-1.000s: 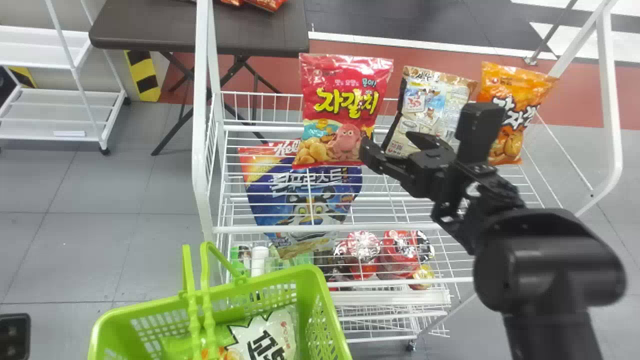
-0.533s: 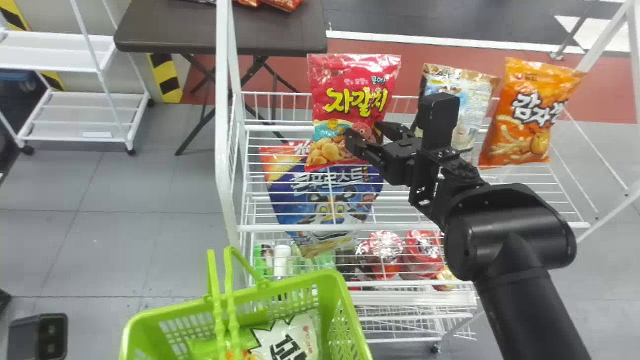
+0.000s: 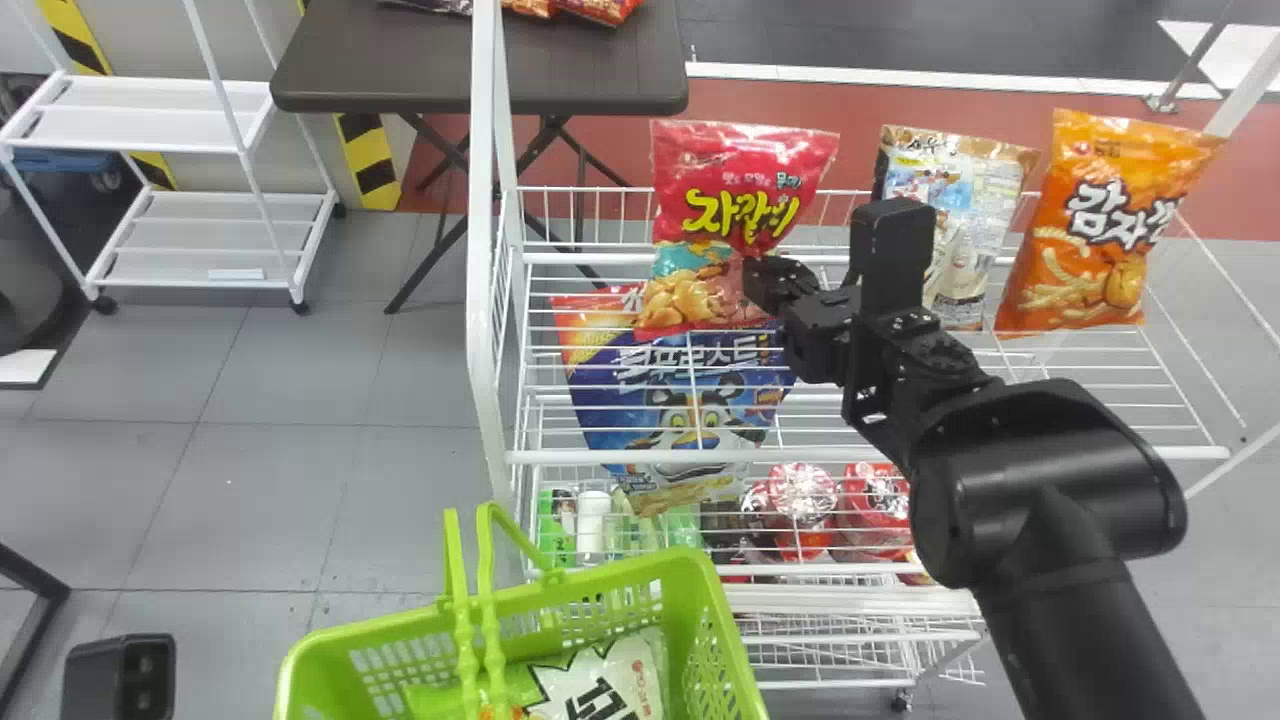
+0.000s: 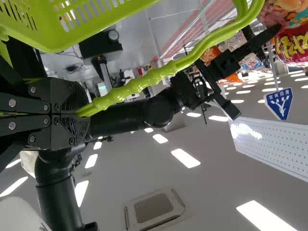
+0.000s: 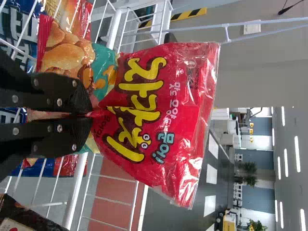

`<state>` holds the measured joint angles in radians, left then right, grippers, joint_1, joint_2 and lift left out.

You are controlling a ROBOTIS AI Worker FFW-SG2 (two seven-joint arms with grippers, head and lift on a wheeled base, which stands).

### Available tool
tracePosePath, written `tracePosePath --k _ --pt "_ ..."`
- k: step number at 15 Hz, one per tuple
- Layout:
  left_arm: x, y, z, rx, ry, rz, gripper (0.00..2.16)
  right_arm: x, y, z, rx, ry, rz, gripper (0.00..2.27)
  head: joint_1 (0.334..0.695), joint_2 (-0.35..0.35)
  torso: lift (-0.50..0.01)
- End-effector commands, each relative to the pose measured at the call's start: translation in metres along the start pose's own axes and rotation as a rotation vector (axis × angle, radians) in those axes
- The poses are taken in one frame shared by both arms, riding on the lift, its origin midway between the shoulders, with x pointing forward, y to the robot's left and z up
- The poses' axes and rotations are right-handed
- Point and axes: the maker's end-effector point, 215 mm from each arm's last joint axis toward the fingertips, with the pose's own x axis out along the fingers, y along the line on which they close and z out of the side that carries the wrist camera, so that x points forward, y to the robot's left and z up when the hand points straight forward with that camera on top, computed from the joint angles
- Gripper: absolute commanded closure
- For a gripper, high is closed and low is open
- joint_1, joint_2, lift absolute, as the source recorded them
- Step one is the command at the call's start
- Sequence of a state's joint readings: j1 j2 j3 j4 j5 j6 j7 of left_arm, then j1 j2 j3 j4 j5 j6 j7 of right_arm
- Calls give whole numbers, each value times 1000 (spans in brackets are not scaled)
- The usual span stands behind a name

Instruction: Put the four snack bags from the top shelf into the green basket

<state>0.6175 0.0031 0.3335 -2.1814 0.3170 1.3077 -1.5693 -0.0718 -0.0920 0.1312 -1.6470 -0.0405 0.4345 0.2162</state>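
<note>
On the top shelf my right gripper point(image 3: 762, 278) is at the right edge of the red snack bag point(image 3: 735, 190); in the right wrist view the gripper point(image 5: 90, 115) is shut on that red bag point(image 5: 159, 106), pinching its film. To its right stand the beige bag point(image 3: 960, 190) and the orange bag point(image 3: 1100, 225). The green basket point(image 3: 730, 640) at the bottom holds a white and green bag point(image 3: 600, 685). In the left wrist view my left gripper point(image 4: 82, 114) is shut on the basket's green handle point(image 4: 144, 83).
The white wire shelf point(image 3: 850, 455) has an upright post point(image 3: 482, 230) between the bags and the floor at left. Below lie a blue cereal bag point(image 3: 680, 400) and red packages point(image 3: 800, 500). Behind stands a dark table point(image 3: 400, 60).
My right gripper has moved left from near the beige bag to the red bag and closed on it. The head view has shifted, so the shelf and basket appear farther right.
</note>
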Motion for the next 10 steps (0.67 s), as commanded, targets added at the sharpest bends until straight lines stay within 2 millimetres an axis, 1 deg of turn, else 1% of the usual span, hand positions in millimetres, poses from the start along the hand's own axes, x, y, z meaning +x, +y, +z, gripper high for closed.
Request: tracePosePath --k 1,2,3,4,6,7,8,10 --pt "-2 -3 0 0 -6 -10 2152 -24 2 20 17 -59 -3 2250 695 -49 -6" --pt "-4 -2 0 -2 -7 -8 2148 -43 4 34 24 -95 -6 2250 695 -50 -6" --pt "-4 -2 0 0 -9 -8 2148 -62 9 38 47 -107 -1 2250 695 -52 -6" --pt "-5 -2 1 0 -11 -7 2148 -83 19 39 69 -107 16 2250 695 -53 -6" --pt "-4 0 5 3 -12 -11 2148 -122 47 28 88 -68 60 2250 695 -55 -6" --pt "-2 0 6 8 -11 -15 2148 -141 61 19 108 -46 86 2250 695 -51 -6" --pt "-1 0 7 7 -10 -16 2148 -156 77 6 129 -1 121 2250 695 -44 -6" --pt "0 1 10 9 -11 -19 2148 -175 104 -23 173 87 191 2250 695 -21 -6"
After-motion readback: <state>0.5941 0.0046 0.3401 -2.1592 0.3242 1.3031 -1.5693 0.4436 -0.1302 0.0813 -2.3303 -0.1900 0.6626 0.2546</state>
